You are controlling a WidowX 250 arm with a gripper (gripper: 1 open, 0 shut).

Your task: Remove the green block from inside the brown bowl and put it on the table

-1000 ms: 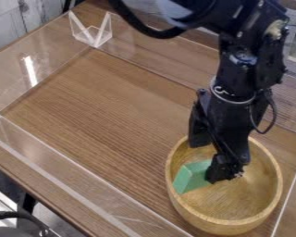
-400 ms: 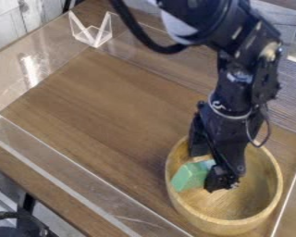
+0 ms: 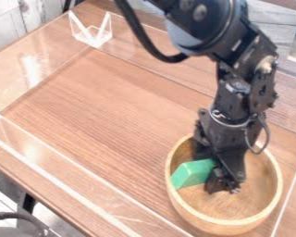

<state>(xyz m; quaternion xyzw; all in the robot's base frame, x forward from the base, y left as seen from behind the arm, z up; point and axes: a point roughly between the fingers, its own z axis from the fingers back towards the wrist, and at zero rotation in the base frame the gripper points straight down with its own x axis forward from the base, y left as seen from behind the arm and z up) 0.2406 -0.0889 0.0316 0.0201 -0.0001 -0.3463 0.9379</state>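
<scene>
The brown bowl (image 3: 237, 222) sits at the near right of the table (image 3: 101, 102). Inside it, on the left side, the green block (image 3: 189, 174) lies tilted. My gripper (image 3: 218, 178) reaches straight down into the bowl, its dark fingers drawn in on the block's right end. The fingertips and that end of the block are partly hidden behind the black wrist.
Low clear acrylic walls (image 3: 64, 176) run along the table's edges. A small clear acrylic stand (image 3: 89, 28) sits at the back left. Bare wood stretches to the left of the bowl and behind it. My arm arches in from the top right.
The fingers have drawn in from wide open onto the block's right end. The wrist has shifted slightly down, and the block has tipped a little.
</scene>
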